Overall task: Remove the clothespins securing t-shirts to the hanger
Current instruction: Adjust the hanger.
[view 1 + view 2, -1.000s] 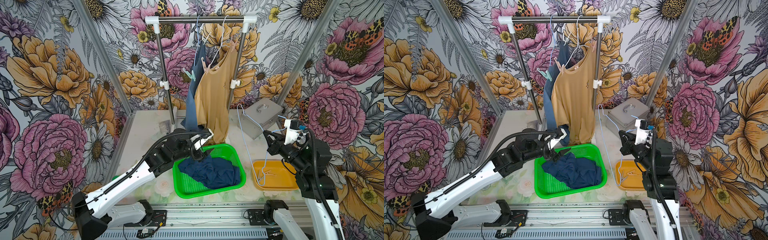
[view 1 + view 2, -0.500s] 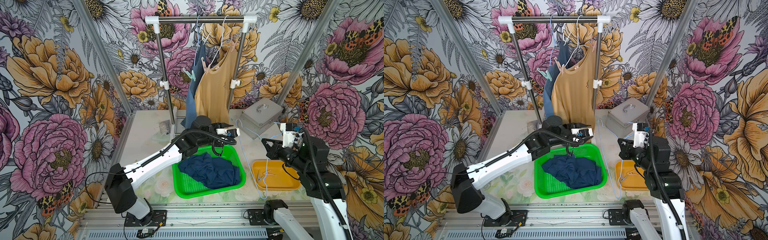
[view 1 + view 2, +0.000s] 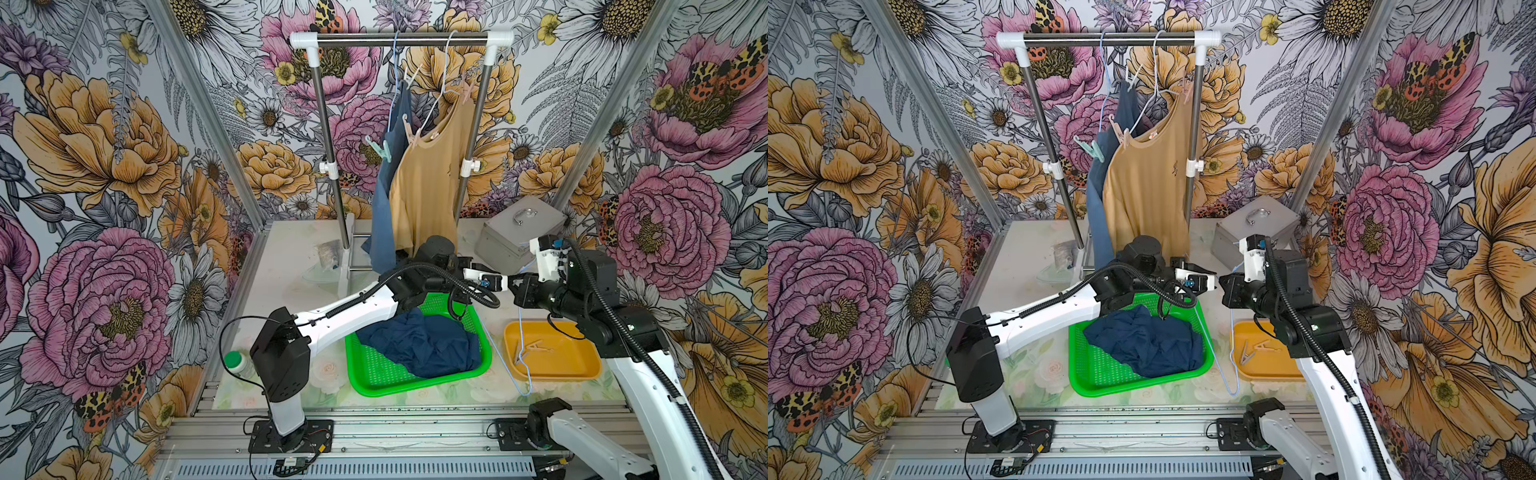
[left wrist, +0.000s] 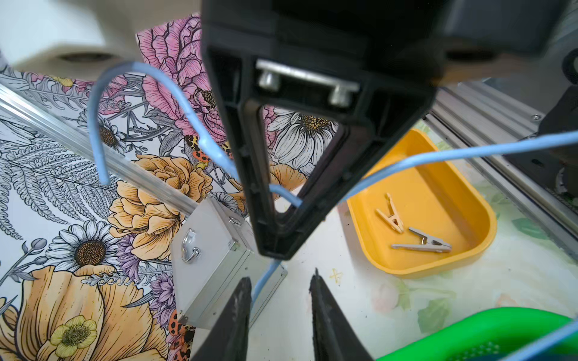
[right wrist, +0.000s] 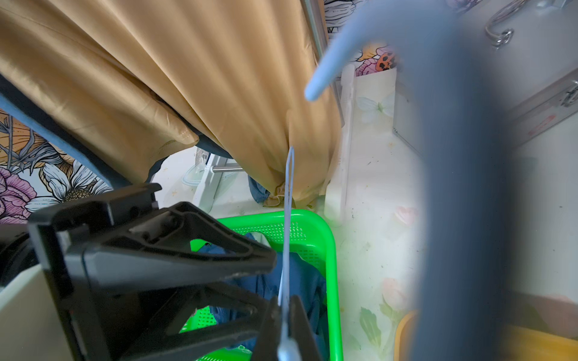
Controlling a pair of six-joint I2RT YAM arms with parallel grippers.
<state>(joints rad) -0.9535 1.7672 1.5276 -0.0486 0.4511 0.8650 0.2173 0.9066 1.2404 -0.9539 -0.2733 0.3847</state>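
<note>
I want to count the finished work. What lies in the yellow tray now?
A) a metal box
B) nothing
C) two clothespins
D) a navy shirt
C: the left wrist view shows a beige clothespin and a grey clothespin lying inside the yellow tray.

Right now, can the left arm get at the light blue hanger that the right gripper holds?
Probably yes. The left gripper stands open with the wire of the light blue hanger between its fingers, nothing blocking. The right gripper is shut on it close by.
</note>
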